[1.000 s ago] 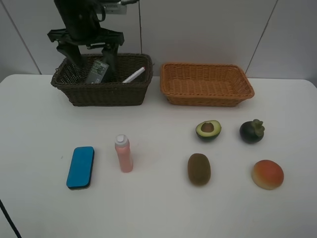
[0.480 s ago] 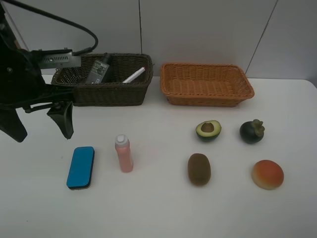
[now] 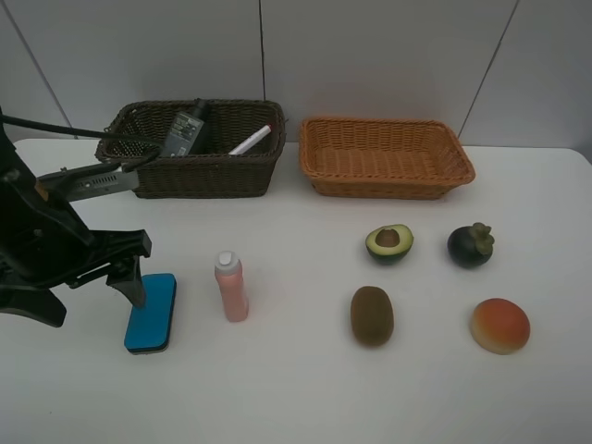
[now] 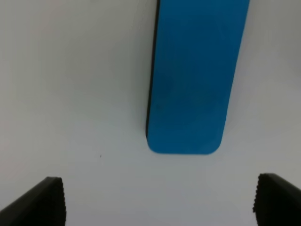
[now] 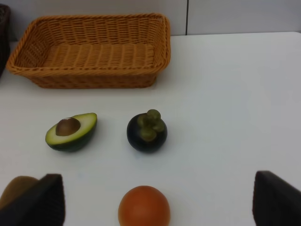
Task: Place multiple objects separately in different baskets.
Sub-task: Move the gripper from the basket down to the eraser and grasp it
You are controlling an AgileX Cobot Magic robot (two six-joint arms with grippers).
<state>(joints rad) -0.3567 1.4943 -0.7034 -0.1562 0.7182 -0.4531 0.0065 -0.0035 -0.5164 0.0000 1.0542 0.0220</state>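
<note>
the left gripper (image 4: 162, 202), spread wide and empty, hovers with the blue eraser block (image 4: 193, 80) just ahead of its jaws.

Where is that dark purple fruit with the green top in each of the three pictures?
Exterior high: mangosteen, just right of the avocado half.
Right wrist: mangosteen, next to the avocado half.
Left wrist: not in it.
Shared landmark: the light orange basket, beyond the mangosteen in both.

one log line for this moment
left gripper open, at blue eraser, no grip | right gripper open, holding nothing | dark basket: pump bottle, marker | orange basket: empty
</note>
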